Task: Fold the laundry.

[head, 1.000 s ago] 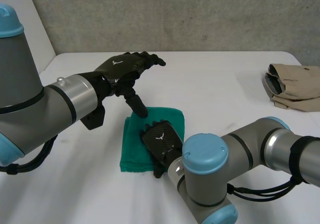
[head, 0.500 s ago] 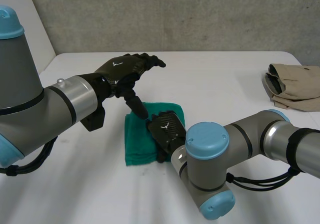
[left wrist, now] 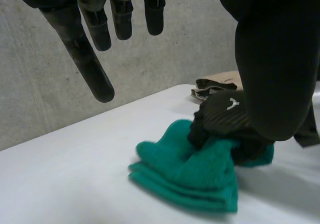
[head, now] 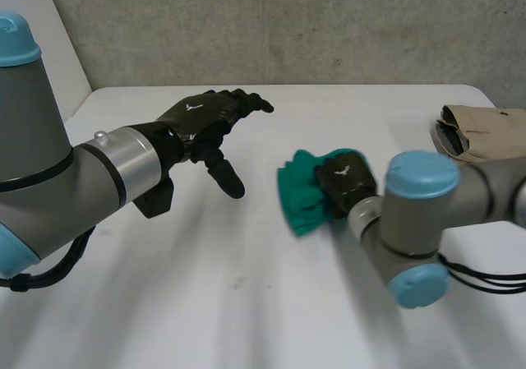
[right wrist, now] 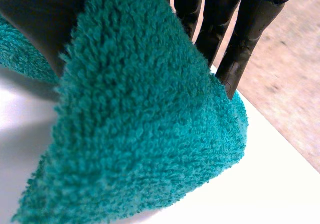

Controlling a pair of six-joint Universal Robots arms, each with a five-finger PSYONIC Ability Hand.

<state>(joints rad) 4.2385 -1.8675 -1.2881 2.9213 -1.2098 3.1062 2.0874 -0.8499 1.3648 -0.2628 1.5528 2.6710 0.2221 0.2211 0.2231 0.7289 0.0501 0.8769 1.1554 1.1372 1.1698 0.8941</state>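
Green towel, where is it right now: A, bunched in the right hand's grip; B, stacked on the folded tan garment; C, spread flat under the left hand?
A: the right hand pinches the bunched green towel between its fingers and thumb, while the open left hand hovers apart from it.

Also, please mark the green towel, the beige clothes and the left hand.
green towel (head: 297, 196), head view, its bunched folds.
beige clothes (head: 485, 135), head view, top layer.
left hand (head: 197, 116), head view, its back.
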